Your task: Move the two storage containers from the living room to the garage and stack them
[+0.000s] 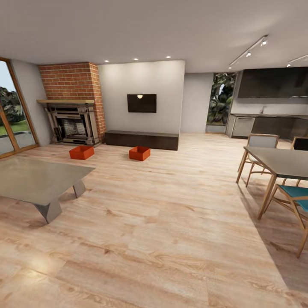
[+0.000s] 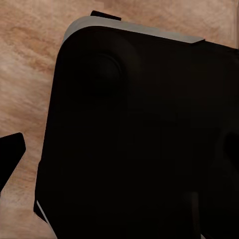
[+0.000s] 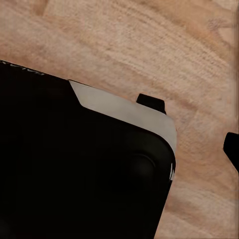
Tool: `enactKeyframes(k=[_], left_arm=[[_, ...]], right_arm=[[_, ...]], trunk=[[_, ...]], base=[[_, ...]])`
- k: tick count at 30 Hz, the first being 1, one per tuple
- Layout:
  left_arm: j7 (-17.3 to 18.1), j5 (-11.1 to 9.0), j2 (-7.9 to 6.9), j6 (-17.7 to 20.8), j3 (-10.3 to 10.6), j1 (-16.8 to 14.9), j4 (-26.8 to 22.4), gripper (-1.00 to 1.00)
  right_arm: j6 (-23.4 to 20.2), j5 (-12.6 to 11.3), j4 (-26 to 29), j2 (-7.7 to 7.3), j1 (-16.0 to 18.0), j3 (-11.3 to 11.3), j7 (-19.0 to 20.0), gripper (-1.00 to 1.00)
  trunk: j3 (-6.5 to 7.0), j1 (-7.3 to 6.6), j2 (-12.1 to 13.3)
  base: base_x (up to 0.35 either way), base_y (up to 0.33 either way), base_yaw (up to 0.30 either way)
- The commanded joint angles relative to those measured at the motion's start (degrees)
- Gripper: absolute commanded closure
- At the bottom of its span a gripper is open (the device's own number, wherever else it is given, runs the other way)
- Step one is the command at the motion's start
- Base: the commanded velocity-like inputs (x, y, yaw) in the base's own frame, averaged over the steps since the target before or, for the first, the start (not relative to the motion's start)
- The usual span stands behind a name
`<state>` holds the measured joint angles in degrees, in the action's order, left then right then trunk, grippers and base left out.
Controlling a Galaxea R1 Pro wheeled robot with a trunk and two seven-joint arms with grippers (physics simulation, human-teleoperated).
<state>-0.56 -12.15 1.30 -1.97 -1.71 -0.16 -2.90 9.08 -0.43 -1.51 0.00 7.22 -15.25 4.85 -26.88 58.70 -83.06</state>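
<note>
The two storage containers sit on the light wood-plank floor of the living room, far ahead in the head view. One orange-red bin (image 1: 81, 152) lies in front of the brick fireplace (image 1: 73, 104). The other bin (image 1: 140, 153) lies in front of the long dark cabinet (image 1: 142, 140). Both are upright and open-topped, about a cabinet's half-length apart. In the left wrist view my left gripper (image 2: 57, 82) hangs over the floor beside my dark base (image 2: 144, 144), its fingertips apart and empty. My right gripper (image 3: 191, 125) is likewise open over wood planks.
A low grey coffee table (image 1: 36, 182) stands at the near left. At the right are a dining table (image 1: 278, 162) and wooden chairs (image 1: 295, 199). Glass doors (image 1: 13, 115) line the left wall; a kitchen counter (image 1: 269, 125) is at the back right. Open floor runs between me and the bins.
</note>
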Motion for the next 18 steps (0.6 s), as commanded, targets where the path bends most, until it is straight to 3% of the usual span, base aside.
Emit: enactKeyframes(k=[1,18], left_arm=[[-0.1,-0.2,0.02,-0.1,-0.1,0.0,0.0,-1.00],[-0.1,-0.2,0.02,-0.1,-0.1,0.0,0.0,-1.00]], right_arm=[[0.3,0.0,-0.2,0.00,0.1,-0.1,0.2,-1.00],[0.3,0.0,-0.2,0.00,0.1,-0.1,0.2,-1.00]], trunk=[[-0.05,0.03,0.0],[-0.05,0.03,0.0]], base=[[0.336,0.000,0.000],[0.336,0.000,0.000]])
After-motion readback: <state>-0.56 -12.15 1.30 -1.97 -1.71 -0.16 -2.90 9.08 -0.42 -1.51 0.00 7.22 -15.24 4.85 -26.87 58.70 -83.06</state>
